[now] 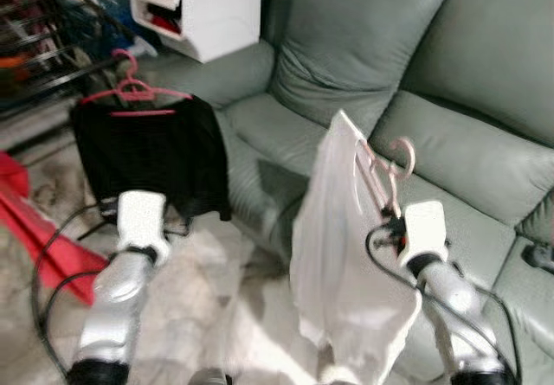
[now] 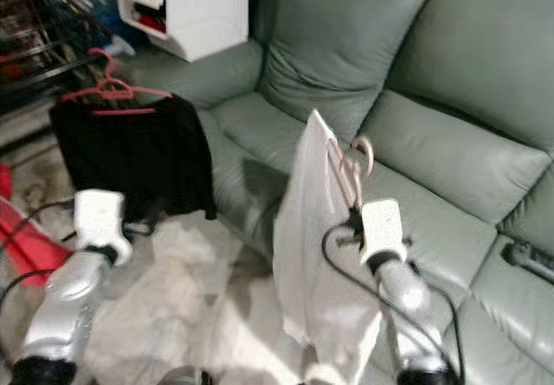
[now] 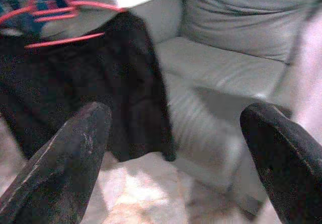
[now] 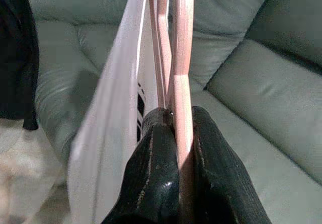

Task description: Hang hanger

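My right gripper [image 1: 391,221] is shut on a pale pink hanger [image 1: 387,170] that carries a white garment [image 1: 333,255]; I hold it up in front of the grey sofa [image 1: 363,65]. In the right wrist view the black fingers [image 4: 156,178] pinch the pink hanger [image 4: 181,58], and the white cloth [image 4: 108,128] hangs beside them. A black garment [image 1: 151,156] on a red hanger [image 1: 132,91] hangs at the left from a dark rack [image 1: 43,56]. My left gripper [image 3: 176,148] is open, low in front of that black garment [image 3: 85,93], with nothing between its fingers.
A white box [image 1: 203,9] sits on the sofa's arm at the back. Red cloth [image 1: 35,229] lies on the light floor at the left. A dark object [image 1: 538,255] rests on the seat cushion at the far right. Cables trail from both arms.
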Controlling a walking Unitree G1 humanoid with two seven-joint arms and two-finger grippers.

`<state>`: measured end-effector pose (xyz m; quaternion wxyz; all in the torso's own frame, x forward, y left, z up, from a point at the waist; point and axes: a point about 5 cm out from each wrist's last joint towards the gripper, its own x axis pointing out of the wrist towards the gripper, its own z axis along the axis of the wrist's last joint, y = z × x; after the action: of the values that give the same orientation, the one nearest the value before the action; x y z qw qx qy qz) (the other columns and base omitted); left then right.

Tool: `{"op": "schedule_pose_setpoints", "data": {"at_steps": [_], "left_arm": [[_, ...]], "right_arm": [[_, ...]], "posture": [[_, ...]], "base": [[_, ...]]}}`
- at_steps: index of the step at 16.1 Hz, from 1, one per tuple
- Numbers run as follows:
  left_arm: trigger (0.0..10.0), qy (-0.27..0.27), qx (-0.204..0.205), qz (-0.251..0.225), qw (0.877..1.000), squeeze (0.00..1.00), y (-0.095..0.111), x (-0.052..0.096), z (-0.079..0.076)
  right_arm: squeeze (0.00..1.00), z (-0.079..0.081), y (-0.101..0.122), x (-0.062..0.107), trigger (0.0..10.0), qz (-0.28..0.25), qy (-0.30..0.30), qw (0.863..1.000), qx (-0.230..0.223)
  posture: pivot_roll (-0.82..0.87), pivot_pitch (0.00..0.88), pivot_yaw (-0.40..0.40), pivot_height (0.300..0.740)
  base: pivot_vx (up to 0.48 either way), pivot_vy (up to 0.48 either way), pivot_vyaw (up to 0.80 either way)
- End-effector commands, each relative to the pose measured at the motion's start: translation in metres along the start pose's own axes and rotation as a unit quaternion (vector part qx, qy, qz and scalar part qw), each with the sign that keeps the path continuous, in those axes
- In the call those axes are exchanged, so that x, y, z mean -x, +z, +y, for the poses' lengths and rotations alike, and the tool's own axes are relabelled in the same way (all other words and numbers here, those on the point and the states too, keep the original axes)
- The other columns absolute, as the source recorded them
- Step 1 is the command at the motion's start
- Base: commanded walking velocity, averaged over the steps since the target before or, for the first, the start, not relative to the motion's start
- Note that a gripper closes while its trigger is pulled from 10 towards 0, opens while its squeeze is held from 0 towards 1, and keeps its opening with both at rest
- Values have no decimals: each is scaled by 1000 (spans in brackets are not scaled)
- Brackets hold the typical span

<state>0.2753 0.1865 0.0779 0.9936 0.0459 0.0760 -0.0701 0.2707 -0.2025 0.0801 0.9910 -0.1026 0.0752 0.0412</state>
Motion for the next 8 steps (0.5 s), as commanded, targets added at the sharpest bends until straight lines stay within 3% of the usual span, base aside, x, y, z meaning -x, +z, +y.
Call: {"op": "schedule_pose_setpoints", "data": {"at_steps": [1, 3, 4, 6, 8], "left_arm": [[10000, -12, -10, -9, 1000, 0, 10, -4, -2], [10000, -13, -10, -12, 1000, 0, 15, -7, -2], [10000, -12, -9, -13, 1000, 0, 18, -8, -2], [10000, -2, 1, -32, 999, 0, 26, -7, -4], [10000, 13, -2, -39, 999, 0, 27, -5, -4]], "right_arm": [[0, -10, 24, -6, 10000, -45, -18, 999, -3], [0, -10, 27, -9, 10000, -42, 2, 999, -2], [0, -9, 31, -11, 10000, -44, 28, 998, 26], [0, -3, 46, -19, 10000, -67, 74, 994, 36], [0, -1, 52, -23, 10000, -73, 74, 994, 33]], "posture": [[-28, 0, 11, 740], [-28, 0, 12, 740], [-28, 5, 12, 740], [-26, 12, 9, 740], [-21, 12, 8, 740]], "base": [[0, 0, 0], [0, 0, 0], [0, 0, 0], [0, 0, 800], [0, 0, 800]]}}
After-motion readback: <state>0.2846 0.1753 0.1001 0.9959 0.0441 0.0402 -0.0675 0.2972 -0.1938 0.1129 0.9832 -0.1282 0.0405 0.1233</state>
